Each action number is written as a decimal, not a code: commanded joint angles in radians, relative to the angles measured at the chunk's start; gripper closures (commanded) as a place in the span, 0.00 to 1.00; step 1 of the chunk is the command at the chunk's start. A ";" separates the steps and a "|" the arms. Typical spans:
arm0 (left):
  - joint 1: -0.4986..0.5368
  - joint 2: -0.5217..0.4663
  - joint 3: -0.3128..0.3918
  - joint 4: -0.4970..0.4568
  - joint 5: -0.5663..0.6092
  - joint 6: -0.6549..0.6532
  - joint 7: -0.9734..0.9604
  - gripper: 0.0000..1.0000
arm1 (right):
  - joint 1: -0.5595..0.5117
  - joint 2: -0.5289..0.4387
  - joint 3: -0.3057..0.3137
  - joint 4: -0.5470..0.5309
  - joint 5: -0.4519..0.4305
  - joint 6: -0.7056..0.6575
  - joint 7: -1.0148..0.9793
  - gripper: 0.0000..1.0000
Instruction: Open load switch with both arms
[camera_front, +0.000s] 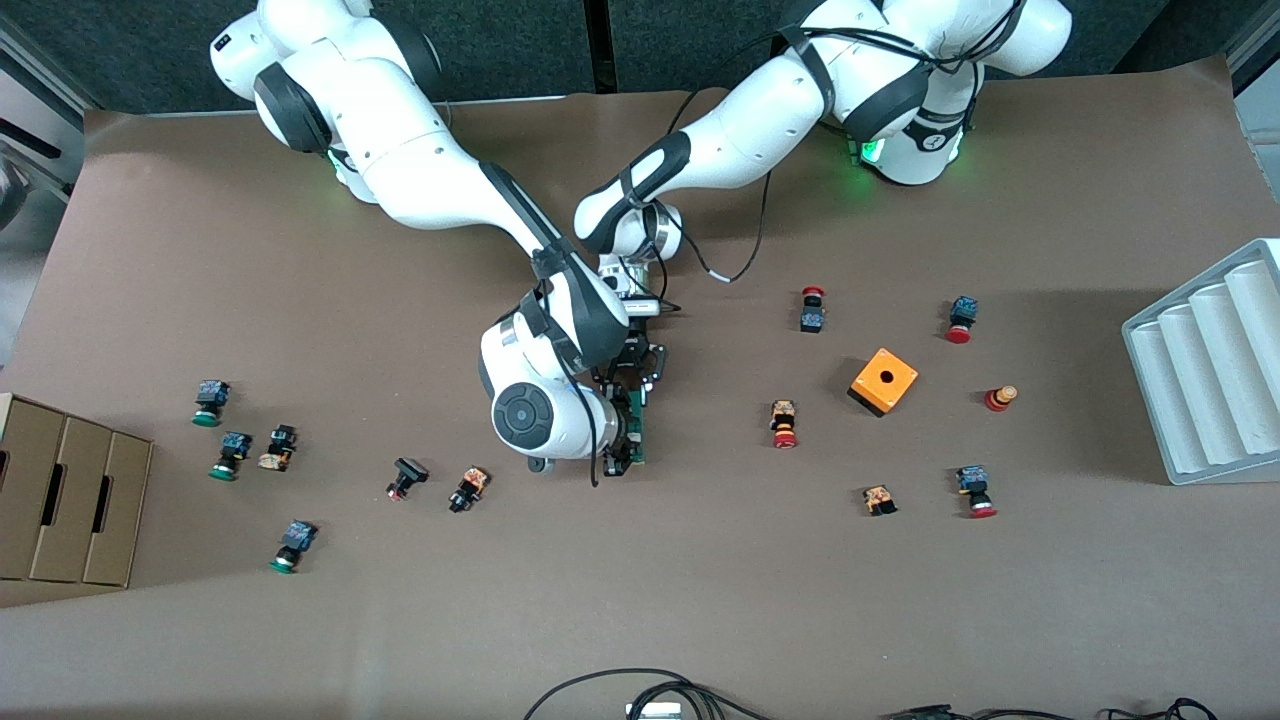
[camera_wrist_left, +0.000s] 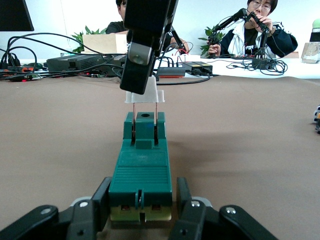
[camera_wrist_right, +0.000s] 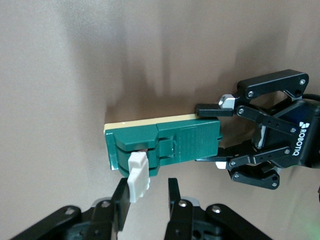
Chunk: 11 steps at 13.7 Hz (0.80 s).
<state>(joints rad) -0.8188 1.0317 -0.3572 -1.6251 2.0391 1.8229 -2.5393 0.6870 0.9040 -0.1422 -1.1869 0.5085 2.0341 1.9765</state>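
Left gripper (camera_wrist_left: 141, 210) clamps the switch (camera_wrist_left: 141, 172) end, bracing it on the table; right gripper (camera_wrist_right: 145, 197) is part open around the white piece (camera_wrist_right: 138, 175), not yet pulling it clear.

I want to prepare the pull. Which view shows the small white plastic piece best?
The left wrist view: the small white plastic piece hangs over the dark green rectangular switch. The right wrist view shows its side; the front view hides it.
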 joint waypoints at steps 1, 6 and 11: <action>-0.010 -0.009 0.006 0.016 0.013 0.007 0.019 0.43 | 0.003 -0.054 0.009 -0.069 -0.025 -0.009 -0.011 0.65; -0.010 -0.007 0.006 0.016 0.013 0.007 0.019 0.43 | 0.005 -0.074 0.018 -0.105 -0.035 -0.006 -0.024 0.67; -0.010 -0.009 0.006 0.014 0.012 0.007 0.017 0.43 | 0.011 -0.097 0.023 -0.138 -0.042 -0.003 -0.034 0.68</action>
<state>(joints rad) -0.8188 1.0316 -0.3567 -1.6241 2.0391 1.8230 -2.5393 0.6903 0.8508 -0.1237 -1.2614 0.4886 2.0338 1.9527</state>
